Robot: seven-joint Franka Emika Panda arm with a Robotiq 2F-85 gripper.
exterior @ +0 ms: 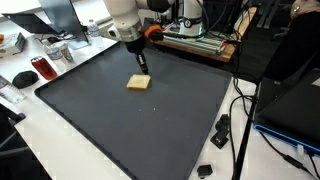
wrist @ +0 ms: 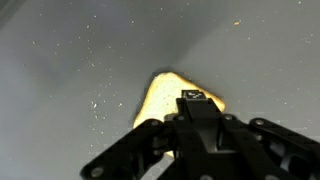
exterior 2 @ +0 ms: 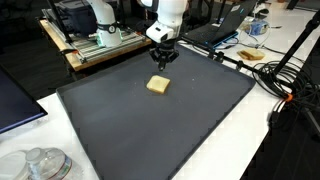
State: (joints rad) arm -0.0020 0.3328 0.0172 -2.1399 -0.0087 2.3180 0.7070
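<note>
Beside bread slice, closed gripper; mat edges distant

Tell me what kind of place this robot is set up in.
Most likely a robotics lab or workshop: a dark mat on a white bench, loose cables trailing beside it, an open laptop behind, and a metal-framed rig on a wooden board.

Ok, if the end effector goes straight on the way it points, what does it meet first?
Probably the slice of bread on the dark mat; the shut end effector hangs just above it, though depth is unclear.
</note>
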